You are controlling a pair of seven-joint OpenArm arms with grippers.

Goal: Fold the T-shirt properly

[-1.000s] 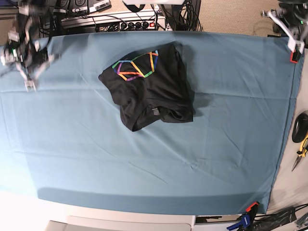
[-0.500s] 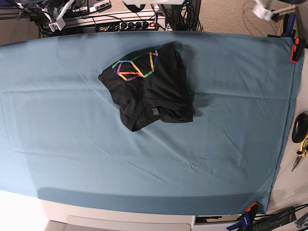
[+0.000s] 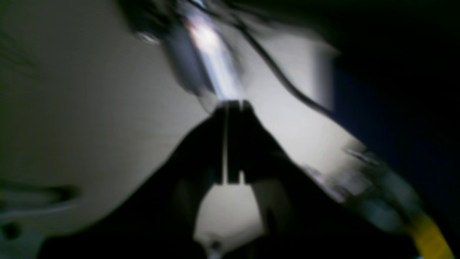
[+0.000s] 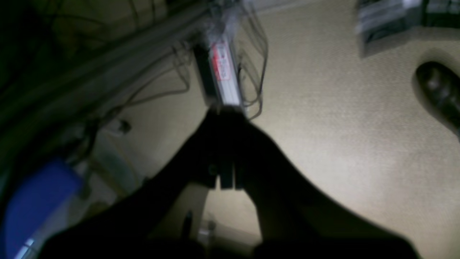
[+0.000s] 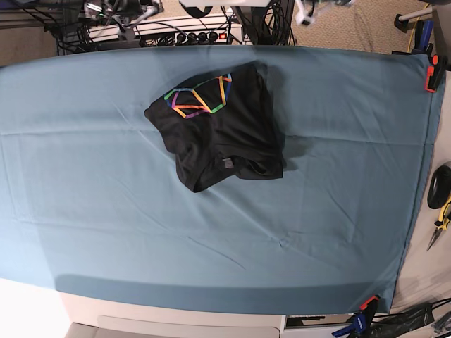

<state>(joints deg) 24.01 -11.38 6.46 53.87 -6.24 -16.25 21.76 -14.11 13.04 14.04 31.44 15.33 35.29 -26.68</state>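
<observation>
The black T-shirt (image 5: 218,134) lies folded in a compact bundle on the teal table cover (image 5: 106,204), a little behind the table's middle. Its rainbow print (image 5: 198,97) faces up at the far left, and a small tag (image 5: 227,163) shows near the front edge. Neither gripper touches it. My left gripper (image 3: 233,105) is shut and empty, hanging over the floor behind the table; in the base view it is a white blur (image 5: 311,11) at the top. My right gripper (image 4: 224,109) is also shut and empty, over cables and carpet, blurred at the top left (image 5: 131,21).
A power strip (image 5: 201,35) and cables run behind the table's far edge. A red clamp (image 5: 430,74) pins the cover at the far right corner. A black object (image 5: 440,184) and yellow-handled pliers (image 5: 441,220) lie off the right edge. A dark shoe (image 4: 440,91) rests on the carpet.
Both arms have swung away from the table's sides, back past its far edge and inward along it. The T-shirt has not moved.
</observation>
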